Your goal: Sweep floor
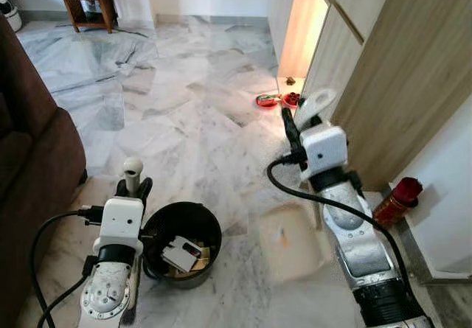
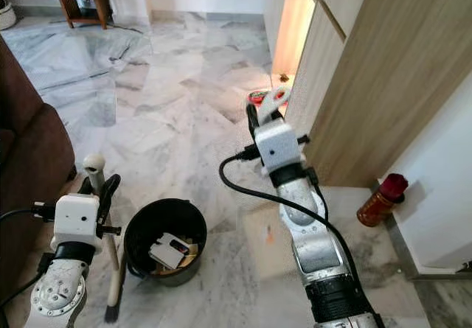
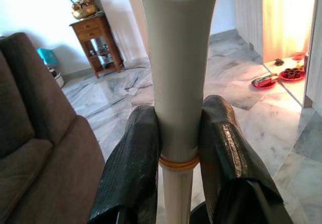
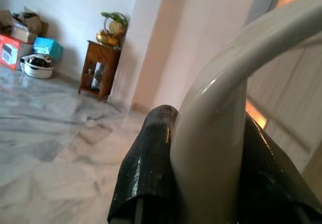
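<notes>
Now left gripper [image 3: 178, 148] pinching the brush handle [image 3: 177, 73], right gripper [image 4: 211, 153] pinching the dustpan handle [image 4: 221, 108]

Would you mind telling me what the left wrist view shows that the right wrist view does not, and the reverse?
Left wrist view alone: the left gripper clamped on a grey broom handle, a brown sofa, and red dishes on the floor by the lit doorway. Right wrist view alone: the right gripper clamped on a curved white handle, and a red box. Shared: the wooden side table, the teal box near it and the marble floor.
</notes>
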